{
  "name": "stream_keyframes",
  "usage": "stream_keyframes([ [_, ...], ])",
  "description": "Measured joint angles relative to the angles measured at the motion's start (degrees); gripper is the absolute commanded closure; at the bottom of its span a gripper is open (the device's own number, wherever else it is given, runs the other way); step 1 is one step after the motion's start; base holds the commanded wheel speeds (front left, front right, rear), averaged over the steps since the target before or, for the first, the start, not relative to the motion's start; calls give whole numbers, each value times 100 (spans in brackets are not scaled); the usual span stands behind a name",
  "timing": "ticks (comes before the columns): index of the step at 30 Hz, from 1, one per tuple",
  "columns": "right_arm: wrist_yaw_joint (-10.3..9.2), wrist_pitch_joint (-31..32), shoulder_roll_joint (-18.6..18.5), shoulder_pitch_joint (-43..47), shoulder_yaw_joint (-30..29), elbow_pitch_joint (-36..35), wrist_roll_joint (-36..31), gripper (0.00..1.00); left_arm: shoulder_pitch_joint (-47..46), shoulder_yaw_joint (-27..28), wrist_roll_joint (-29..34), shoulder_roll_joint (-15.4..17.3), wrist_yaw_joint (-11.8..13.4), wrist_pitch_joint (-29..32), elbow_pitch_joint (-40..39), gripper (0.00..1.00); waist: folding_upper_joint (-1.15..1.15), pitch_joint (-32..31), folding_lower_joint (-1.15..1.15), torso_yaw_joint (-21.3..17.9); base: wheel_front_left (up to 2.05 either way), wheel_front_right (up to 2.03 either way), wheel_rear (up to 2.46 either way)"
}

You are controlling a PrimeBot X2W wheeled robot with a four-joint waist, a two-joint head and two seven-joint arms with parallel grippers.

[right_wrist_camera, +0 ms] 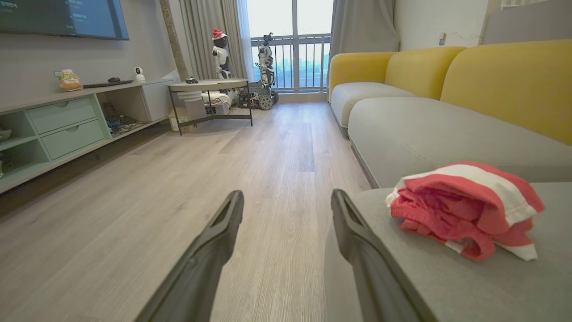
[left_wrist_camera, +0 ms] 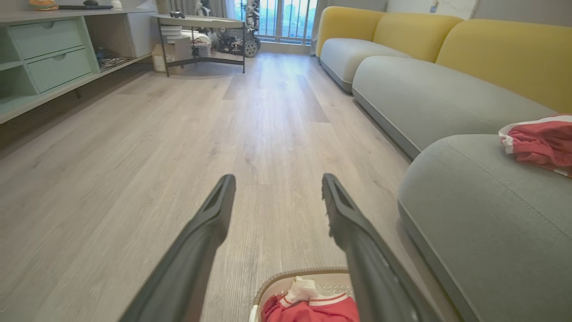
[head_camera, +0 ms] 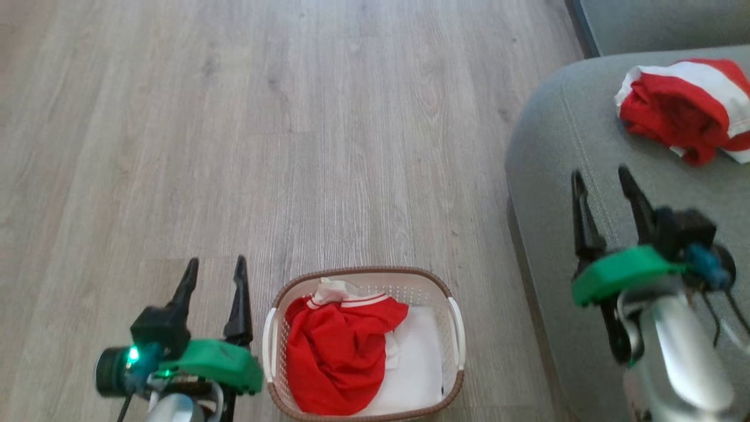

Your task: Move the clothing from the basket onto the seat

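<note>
Jerseys lie split between basket and sofa while both sets of fingers stand empty.
One crumpled red jersey (head_camera: 337, 351) with a striped white collar lies in the oval, perforated white basket (head_camera: 363, 271), which has a brown woven-look rim. The basket sits just right of the left fingers (head_camera: 239, 299), which are parted and hold nothing. A second jersey (head_camera: 685, 108), red with white bands, lies bunched on the grey-green fabric seat (head_camera: 562, 146). It is ahead and to the right of the right fingers (head_camera: 583, 223), likewise spread and empty over the cushion's rounded, stitched edge. Pale wood-grain floor (head_camera: 293, 146) surrounds the basket.
</note>
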Motion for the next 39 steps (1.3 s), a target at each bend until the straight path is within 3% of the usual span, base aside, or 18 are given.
stream_keyframes([
  [15,0,0,110,1497,180,-842,318,0,912,812,550,-361,-371,0,-207,0,0,-260,0,318,0,0,0],
  [39,0,0,138,1930,189,-913,419,0,1010,1347,1082,-721,-872,0,99,0,0,-447,0,312,0,0,0],
])
